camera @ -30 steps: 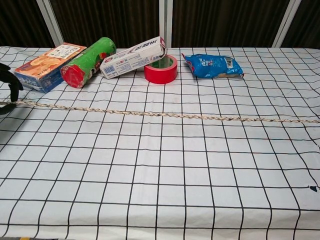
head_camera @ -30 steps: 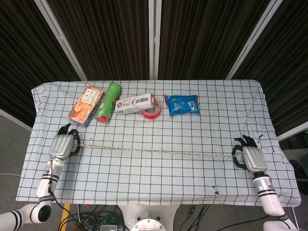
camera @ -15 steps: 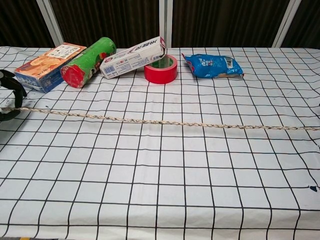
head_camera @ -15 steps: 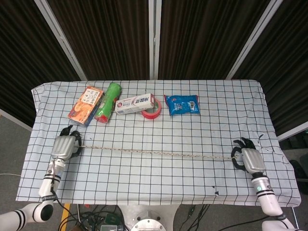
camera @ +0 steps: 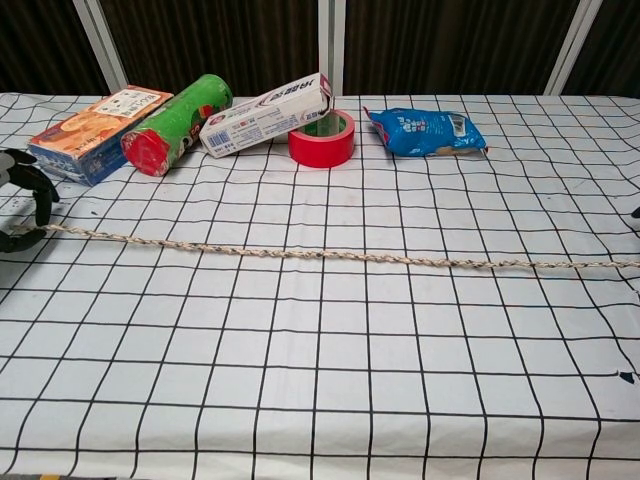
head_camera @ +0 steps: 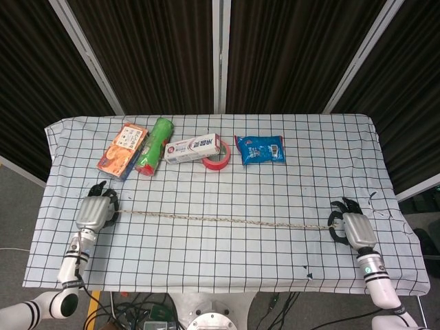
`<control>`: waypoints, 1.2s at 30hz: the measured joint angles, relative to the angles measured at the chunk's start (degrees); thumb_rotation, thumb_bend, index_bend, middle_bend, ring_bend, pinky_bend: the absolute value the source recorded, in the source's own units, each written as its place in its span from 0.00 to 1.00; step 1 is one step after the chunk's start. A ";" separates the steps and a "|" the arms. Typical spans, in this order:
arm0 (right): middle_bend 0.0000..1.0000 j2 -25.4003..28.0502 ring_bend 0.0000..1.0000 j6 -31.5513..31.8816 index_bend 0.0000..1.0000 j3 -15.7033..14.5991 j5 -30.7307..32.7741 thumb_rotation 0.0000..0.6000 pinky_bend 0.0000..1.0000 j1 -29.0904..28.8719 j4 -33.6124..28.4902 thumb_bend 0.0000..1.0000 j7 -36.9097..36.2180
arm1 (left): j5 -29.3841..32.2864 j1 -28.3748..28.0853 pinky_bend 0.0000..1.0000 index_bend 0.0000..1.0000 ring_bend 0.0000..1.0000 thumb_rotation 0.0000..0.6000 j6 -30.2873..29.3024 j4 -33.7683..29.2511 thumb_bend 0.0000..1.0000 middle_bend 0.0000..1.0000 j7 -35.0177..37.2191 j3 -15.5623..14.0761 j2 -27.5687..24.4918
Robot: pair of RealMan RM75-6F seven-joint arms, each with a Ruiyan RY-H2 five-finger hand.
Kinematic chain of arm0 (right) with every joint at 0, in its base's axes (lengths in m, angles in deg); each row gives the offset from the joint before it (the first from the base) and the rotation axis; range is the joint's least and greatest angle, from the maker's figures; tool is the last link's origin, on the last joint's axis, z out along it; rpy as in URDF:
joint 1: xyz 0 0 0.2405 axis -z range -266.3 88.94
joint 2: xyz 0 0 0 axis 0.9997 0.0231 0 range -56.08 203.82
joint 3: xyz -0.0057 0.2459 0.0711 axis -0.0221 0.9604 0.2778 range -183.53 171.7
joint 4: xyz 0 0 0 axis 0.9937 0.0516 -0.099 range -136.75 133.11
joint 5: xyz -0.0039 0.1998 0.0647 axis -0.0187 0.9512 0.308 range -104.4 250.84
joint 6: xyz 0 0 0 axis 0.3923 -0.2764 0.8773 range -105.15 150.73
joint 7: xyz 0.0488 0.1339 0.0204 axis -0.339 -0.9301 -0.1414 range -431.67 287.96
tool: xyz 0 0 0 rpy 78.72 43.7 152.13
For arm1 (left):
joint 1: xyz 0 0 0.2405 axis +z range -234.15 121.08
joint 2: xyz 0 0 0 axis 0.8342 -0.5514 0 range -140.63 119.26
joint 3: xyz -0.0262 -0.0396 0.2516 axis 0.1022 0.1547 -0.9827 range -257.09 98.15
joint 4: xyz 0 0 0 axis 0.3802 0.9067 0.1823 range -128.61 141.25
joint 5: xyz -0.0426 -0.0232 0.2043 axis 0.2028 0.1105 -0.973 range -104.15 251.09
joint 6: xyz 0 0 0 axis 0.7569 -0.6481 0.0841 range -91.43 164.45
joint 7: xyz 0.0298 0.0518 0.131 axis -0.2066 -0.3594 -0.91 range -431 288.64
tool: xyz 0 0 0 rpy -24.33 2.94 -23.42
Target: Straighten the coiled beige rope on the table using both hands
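The beige rope (head_camera: 220, 221) (camera: 330, 256) lies stretched in a nearly straight line across the checkered tablecloth, from left to right. My left hand (head_camera: 95, 209) (camera: 22, 205) grips its left end near the table's left edge. At the right edge my right hand (head_camera: 349, 226) holds the other end, fingers curled around it. In the chest view only the left hand's dark fingers show at the frame's left border, and the right hand is almost wholly out of frame.
Along the far side lie an orange box (head_camera: 123, 149), a green can (head_camera: 155, 145), a toothpaste box (head_camera: 193, 148), a red tape roll (head_camera: 217, 160) and a blue snack bag (head_camera: 260, 148). The table's front edge (head_camera: 206, 292) is close to both forearms.
Both hands have lowered the rope a little. It stays taut and straight.
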 measured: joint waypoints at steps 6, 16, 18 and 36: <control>0.18 0.06 0.00 0.25 0.74 0.38 -0.07 1.00 0.00 0.10 -0.25 0.36 -0.26 | 0.31 0.22 0.10 0.38 0.00 1.00 0.33 0.14 0.25 0.21 0.08 0.27 0.00; 0.16 0.54 0.00 -0.29 0.65 0.36 -0.09 1.00 0.00 0.19 -0.86 0.33 0.10 | -1.03 0.93 0.10 0.30 0.00 1.00 -1.46 -1.17 0.21 0.19 1.78 0.90 -1.25; 0.12 0.79 0.00 -0.94 0.45 0.23 0.11 1.00 0.00 0.13 -1.11 0.29 0.49 | -1.85 1.15 0.10 0.29 0.00 1.00 -2.62 -1.70 0.20 0.18 2.34 1.14 -1.71; 0.01 8.27 0.00 5.35 0.00 0.48 -0.43 1.00 0.00 2.99 -8.59 0.24 5.11 | -8.30 5.34 0.10 0.22 0.00 1.00 -15.13 -9.49 0.14 0.16 5.17 3.13 -8.41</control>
